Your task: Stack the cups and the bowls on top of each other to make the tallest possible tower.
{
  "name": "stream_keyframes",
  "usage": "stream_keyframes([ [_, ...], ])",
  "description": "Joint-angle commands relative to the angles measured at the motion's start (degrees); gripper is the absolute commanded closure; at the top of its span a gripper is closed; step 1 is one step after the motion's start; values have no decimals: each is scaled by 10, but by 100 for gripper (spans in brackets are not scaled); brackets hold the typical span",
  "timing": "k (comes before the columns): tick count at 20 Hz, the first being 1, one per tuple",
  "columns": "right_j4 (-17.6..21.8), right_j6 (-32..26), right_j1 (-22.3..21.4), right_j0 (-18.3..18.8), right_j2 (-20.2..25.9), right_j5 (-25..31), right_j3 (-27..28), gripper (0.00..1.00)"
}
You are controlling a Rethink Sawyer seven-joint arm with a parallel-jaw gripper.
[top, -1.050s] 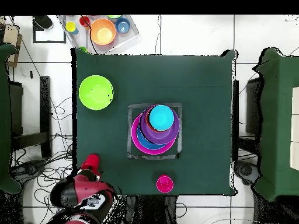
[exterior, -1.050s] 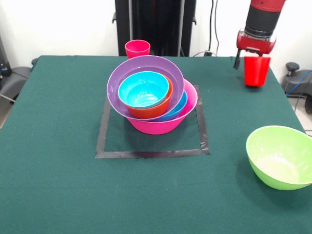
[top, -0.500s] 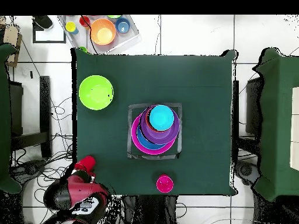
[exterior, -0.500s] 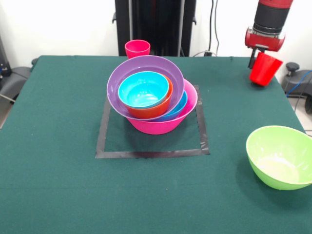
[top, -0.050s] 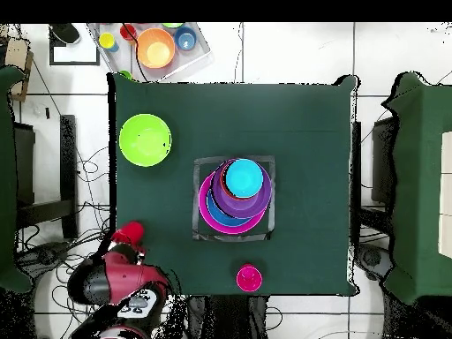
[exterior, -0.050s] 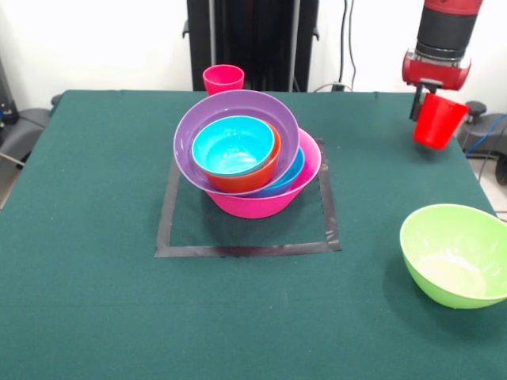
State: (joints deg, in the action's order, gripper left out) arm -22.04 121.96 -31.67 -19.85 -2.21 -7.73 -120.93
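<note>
1. Red cup (exterior, -0.050s: 435, 120) has moved since a second ago: it was standing upright on the table's (exterior, -0.050s: 95, 301) far right corner, now it sits higher and further right, tipped a bit, right at the table's edge.
2. The gripper (exterior, -0.050s: 428, 96) is clamped on the red cup's rim and holds it clear of the table. From overhead the cup (top, -0.050s: 129, 233) pokes out just past the table's edge, by the red arm (top, -0.050s: 110, 281).
3. Nothing else shifted. The tower (exterior, -0.050s: 247, 154) is in the same spot inside the black tape square (exterior, -0.050s: 238, 249).
4. Tower make-up: big pink bowl (exterior, -0.050s: 257, 204) at the bottom, a blue bowl (exterior, -0.050s: 290, 176) in it, then the purple bowl (exterior, -0.050s: 238, 107) leaning toward the left, the orange bowl (exterior, -0.050s: 242, 179) inside that, and a light blue bowl (exterior, -0.050s: 233, 146) on top.
5. Pink-red cup (exterior, -0.050s: 223, 79) stands upright near the far edge, behind the tower.
6. Lime green bowl (exterior, -0.050s: 455, 253) sits alone at the near right, well apart from the tower.
</note>
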Motion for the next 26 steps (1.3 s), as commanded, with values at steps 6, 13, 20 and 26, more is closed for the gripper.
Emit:
stream_keyframes([
  [6, 13, 21, -74, 56, -12, 262, 164, 100],
  [13, 58, 20, -115, 93, -19, 518, 264, 100],
  [20, 100, 33, -97, 143, -50, 711, 395, 100],
  [26, 119, -17, -101, 215, -37, 803, 435, 100],
])
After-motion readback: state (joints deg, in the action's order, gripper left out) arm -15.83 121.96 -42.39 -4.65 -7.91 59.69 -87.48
